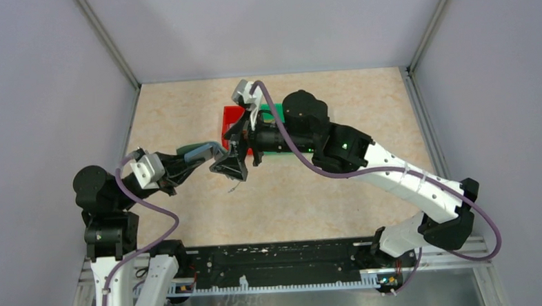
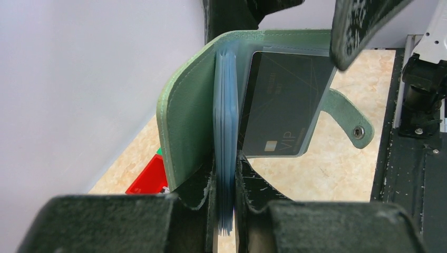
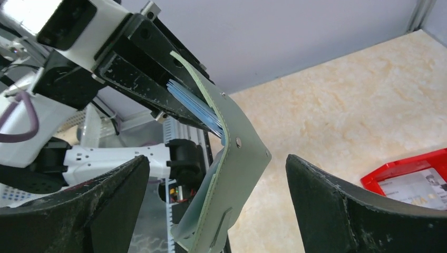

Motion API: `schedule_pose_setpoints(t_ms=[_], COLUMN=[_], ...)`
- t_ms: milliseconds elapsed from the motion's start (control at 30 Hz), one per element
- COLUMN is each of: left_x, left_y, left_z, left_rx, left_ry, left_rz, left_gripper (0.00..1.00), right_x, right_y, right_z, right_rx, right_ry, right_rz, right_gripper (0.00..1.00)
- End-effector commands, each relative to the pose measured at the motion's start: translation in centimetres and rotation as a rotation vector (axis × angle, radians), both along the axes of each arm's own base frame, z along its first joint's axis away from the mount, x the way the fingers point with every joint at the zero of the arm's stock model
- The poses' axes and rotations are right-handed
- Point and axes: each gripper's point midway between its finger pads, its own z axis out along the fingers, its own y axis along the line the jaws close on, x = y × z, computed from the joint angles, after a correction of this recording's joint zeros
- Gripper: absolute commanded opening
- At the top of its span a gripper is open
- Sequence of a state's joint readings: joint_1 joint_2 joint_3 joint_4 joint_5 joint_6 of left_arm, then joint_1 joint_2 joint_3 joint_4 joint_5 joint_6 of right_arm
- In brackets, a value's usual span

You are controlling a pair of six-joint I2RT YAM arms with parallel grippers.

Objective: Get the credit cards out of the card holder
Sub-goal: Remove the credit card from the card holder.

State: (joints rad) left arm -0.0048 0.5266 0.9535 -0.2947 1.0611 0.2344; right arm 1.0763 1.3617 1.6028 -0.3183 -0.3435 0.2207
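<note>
The left gripper pinches the inner pockets of the card holder. The right gripper's spread fingers flank its free cover; beyond the holder, a red bin occupies the table.

My end effector pinched on pale blue pocket stack of grey-green card holder, held open, upright. Dark grey credit card marked VIP in clear pocket, right side. Snap tab juts right. Red bin corner lower left on beige surface.

Red bin beside green bin, on beige marbled table, pale grey walls around
</note>
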Motion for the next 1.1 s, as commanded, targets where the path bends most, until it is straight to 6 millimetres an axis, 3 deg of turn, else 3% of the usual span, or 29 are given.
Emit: schedule_pose_setpoints(t_ms=[0, 133, 400, 700, 733, 800, 900, 1067], left_x=[-0.6, -0.7, -1.5, -0.9, -0.5, 0.6, 1.9, 2.0], left_y=[0.0, -0.1, -0.4, 0.1, 0.3, 0.9, 1.7, 1.8], left_z=[1.1, 1.1, 1.0, 0.7, 0.7, 0.8, 0.9, 1.2], left_rx=[0.017, 0.017, 0.024, 0.039, 0.035, 0.018, -0.012, -0.042], left_ry=[-0.070, -0.070, -0.066, -0.069, -0.070, -0.060, -0.040, -0.035], left_rz=[-0.002, -0.010, -0.047, 0.002, 0.024, 0.084, 0.158, 0.176], left_gripper=[0.00, 0.00, 0.00, 0.00, 0.06, 0.36, 0.71, 0.98], right_x=[0.8, 1.5, 2.3, 0.4, 0.2, 0.0, -0.9, -2.5], right_y=[0.1, 0.4, 1.4, 1.0, 0.8, 0.5, 0.6, 0.3], right_z=[0.8, 0.0, -0.8, -1.0, -1.0, -1.2, -1.5, -1.5], right_rx=[-0.030, -0.063, -0.109, -0.134, -0.135, -0.136, -0.126, -0.102], right_ry=[-0.101, -0.118, -0.143, -0.172, -0.173, -0.168, -0.146, -0.133], right_rz=[-0.082, -0.115, -0.112, -0.001, 0.002, 0.008, 0.050, 0.121], right_gripper=[0.98, 0.86, 0.48, 0.11, 0.07, 0.00, 0.00, 0.00])
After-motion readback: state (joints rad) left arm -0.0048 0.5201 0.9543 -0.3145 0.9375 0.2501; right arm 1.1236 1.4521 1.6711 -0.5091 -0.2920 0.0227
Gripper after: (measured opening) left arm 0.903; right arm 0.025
